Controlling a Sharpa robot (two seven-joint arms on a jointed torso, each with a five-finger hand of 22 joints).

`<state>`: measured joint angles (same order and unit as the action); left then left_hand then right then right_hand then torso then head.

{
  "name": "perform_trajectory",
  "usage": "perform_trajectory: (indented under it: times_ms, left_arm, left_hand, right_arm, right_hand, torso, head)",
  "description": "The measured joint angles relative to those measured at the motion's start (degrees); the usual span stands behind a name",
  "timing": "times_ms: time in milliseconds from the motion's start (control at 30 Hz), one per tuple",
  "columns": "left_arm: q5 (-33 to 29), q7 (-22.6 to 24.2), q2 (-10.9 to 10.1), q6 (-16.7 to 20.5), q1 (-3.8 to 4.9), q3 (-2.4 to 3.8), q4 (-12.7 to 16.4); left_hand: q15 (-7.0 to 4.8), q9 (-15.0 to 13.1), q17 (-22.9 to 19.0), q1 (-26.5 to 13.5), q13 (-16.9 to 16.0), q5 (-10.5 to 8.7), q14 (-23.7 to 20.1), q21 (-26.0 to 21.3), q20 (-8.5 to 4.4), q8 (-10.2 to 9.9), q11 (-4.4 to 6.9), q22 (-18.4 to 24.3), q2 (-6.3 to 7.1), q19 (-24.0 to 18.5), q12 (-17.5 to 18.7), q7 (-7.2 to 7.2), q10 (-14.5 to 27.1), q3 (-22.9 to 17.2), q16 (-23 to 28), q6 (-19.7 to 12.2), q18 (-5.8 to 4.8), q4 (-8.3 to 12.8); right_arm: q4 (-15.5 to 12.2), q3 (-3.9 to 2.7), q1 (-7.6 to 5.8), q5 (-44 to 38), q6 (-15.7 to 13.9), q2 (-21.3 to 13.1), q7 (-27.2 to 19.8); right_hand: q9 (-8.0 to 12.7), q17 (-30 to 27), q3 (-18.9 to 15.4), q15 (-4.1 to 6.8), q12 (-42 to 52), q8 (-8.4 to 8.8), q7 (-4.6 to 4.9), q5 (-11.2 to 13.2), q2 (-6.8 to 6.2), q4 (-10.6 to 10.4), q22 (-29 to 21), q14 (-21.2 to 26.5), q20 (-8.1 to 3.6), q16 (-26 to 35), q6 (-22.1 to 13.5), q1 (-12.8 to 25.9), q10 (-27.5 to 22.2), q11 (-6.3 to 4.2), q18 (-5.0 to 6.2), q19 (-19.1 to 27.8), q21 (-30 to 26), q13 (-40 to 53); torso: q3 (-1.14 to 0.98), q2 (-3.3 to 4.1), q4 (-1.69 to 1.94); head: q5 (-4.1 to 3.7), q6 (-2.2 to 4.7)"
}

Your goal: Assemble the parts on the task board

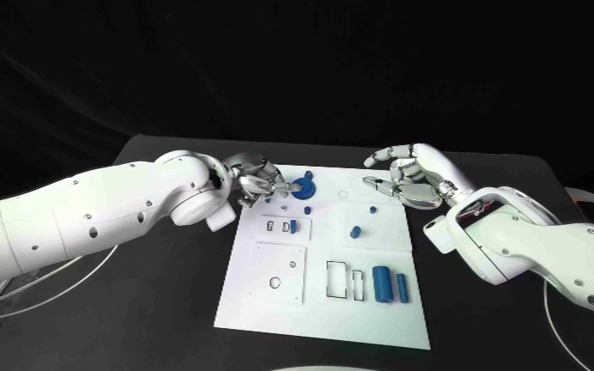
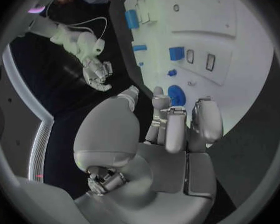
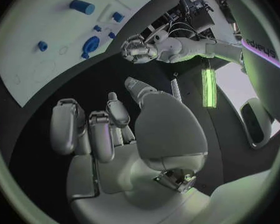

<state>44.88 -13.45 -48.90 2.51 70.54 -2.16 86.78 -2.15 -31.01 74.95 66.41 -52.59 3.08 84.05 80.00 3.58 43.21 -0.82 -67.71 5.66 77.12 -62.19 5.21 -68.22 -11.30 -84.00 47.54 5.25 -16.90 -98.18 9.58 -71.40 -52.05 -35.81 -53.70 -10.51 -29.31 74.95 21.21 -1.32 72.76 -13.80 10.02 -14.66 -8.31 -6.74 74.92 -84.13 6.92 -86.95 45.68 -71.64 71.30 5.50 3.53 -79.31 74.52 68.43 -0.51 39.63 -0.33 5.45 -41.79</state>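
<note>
The board (image 1: pixel 324 302) lies flat on the black counter (image 1: pixel 148 302), between the two arms. At the board's far end sits a round blue disc (image 1: pixel 303 188). The left hand (image 1: pixel 257 181) hovers at the board's far left corner, just beside the disc; its fingers (image 1: pixel 275 184) are bent and apart, reaching toward the disc, and from the head view I cannot tell whether they touch it. The left wrist view shows the same fingers (image 2: pixel 177 124) loosely curled with nothing between them, the disc (image 2: pixel 176 94) just past their tips.

The right hand (image 1: pixel 409 178) is raised off the board's far right corner, over the counter, with its fingers (image 1: pixel 384 184) partly open and empty; the right wrist view shows its palm (image 3: pixel 115 149) bare.

On the board, a small peg (image 1: pixel 372 210) stands right of the disc, and a short blue piece (image 1: pixel 355 233) lies nearer the board's middle. Two blue cylinders (image 1: pixel 384 284) lie side by side at the board's near right part, next to outlined rectangular slots (image 1: pixel 336 277). A small blue piece (image 1: pixel 292 226) stands beside two slots below the disc.
</note>
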Motion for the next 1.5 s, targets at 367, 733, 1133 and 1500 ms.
perform_trajectory:
  times_ms: [367,733,1133,1500]
  left_arm:
    - [12.7,-10.7,5.2,-8.1,1.64,-1.17,-2.4]
    - [16.7,-13.9,8.1,-11.5,2.5,-1.77,-4.0]
    - [18.2,-15.1,9.7,-13.9,2.57,-2.04,-4.7]
    - [18.9,-15.6,10.3,-16.1,2.57,-2.17,-5.0]
  left_hand:
    - [0.0,-0.3,0.0,-1.0,0.9,0.0,0.0,0.2,0.0,-0.2,-0.32,-0.3,-1.05,0.0,0.5,0.11,1.2,0.3,0.0,-2.0,0.01,0.0]
    - [0.01,-0.1,0.0,-0.9,0.1,0.0,0.0,0.4,0.01,-1.4,-0.66,-0.7,-1.67,0.0,0.1,0.62,1.4,-0.2,0.0,-2.9,0.0,0.0]
    - [0.01,-0.1,0.0,-2.7,-1.4,0.0,0.0,1.1,0.45,-1.4,-0.65,-2.0,-1.36,0.4,-1.4,0.41,0.4,0.3,0.0,-2.7,0.0,0.0]
    - [0.01,-0.3,0.0,-3.1,-1.9,0.0,0.0,1.3,0.32,-1.4,-0.51,-2.5,-1.73,0.7,-1.9,0.22,0.1,0.3,0.0,-2.0,-0.89,0.0]
  right_arm:
    - [3.1,0.01,-0.14,7.8,0.0,-0.6,-1.3]
    - [4.7,0.01,-0.16,10.4,-0.1,-0.5,-1.6]
    - [5.3,0.02,-0.16,11.2,-0.3,-0.3,-1.5]
    - [5.0,0.02,-0.15,11.6,-0.5,-0.5,-1.3]
  right_hand:
    - [0.1,0.0,0.2,0.0,0.0,-0.14,0.0,-1.1,0.0,0.1,0.0,0.0,0.05,0.1,0.0,0.0,0.0,0.0,0.0,0.2,-0.5,-0.2]
    - [0.3,0.0,0.4,0.0,-1.3,-0.14,0.04,-1.1,0.0,-0.1,0.0,0.0,0.05,0.8,0.0,0.0,-1.7,-0.19,0.9,1.7,-2.6,-2.1]
    - [0.5,0.0,0.7,0.0,-5.5,-0.21,0.38,-0.7,-0.45,-0.4,-2.0,0.0,0.25,2.8,-0.8,-0.5,-6.3,-0.08,1.77,4.3,-6.7,-6.9]
    - [0.5,0.0,0.9,0.0,-6.2,-0.39,0.37,-0.5,-0.45,-0.5,-2.8,0.0,0.26,3.0,-0.8,-0.5,-6.7,-0.16,1.78,5.2,-7.7,-7.9]
  torso:
    - [-0.19,-0.54,0.08]
    - [-0.16,-0.52,0.08]
    - [-0.16,-0.38,0.15]
    - [-0.17,-0.4,0.04]
  head:
    - [0.21,-0.52]
    - [0.53,-0.62]
    - [0.58,-0.95]
    - [0.82,-1.37]
